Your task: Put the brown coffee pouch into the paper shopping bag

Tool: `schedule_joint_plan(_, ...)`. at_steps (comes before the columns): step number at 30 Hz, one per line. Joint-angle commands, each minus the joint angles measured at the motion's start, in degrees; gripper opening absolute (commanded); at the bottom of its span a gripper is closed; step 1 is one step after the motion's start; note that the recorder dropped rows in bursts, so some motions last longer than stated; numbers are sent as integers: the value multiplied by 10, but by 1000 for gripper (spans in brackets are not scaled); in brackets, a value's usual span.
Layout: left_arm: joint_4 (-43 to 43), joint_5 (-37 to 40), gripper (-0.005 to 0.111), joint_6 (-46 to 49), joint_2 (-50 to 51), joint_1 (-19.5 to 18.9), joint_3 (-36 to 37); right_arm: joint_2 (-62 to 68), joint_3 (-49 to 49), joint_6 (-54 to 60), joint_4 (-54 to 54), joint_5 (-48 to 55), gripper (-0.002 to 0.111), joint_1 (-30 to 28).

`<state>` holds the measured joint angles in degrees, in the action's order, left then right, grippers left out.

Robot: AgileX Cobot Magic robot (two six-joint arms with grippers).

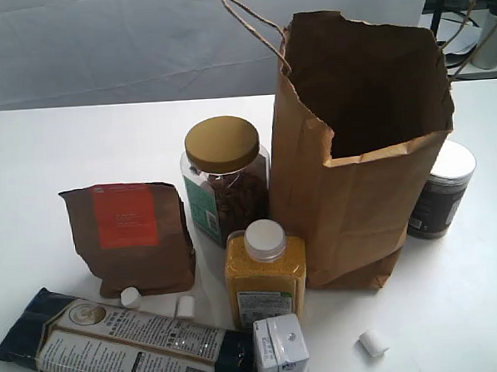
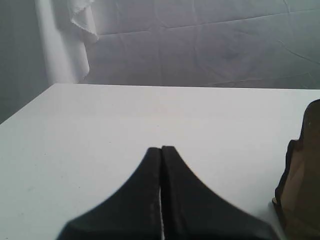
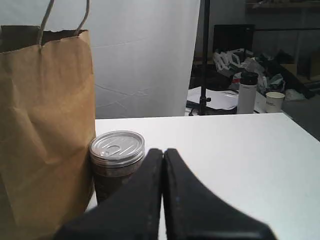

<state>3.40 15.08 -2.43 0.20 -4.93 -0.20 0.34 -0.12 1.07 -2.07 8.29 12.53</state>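
Observation:
The brown coffee pouch stands upright at the left of the table, its orange-red label facing the exterior camera. The paper shopping bag stands open at the right, handles up, and also fills one side of the right wrist view. Neither gripper shows in the exterior view. My left gripper is shut and holds nothing, over bare white table; a dark-brown creased edge beside it looks like the pouch. My right gripper is shut and holds nothing, raised beside the bag.
A gold-lidded nut jar, a yellow bottle, a long dark-blue packet and a small carton crowd the front. A dark pull-tab can stands against the bag. A small white piece lies loose on the table.

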Motion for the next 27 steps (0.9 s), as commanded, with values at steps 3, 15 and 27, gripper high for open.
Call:
schedule_joint_plan(3,3,-2,0,-2,-2,-2,2,-3,1,0,-1,-16,0,1)
schedule_joint_plan(15,3,-2,0,-2,-2,-2,2,85,-253,29,-171,20,0,121)
schedule_joint_plan(27,3,-2,0,-2,-2,-2,2,587,-686,366,-358,446,0,287)
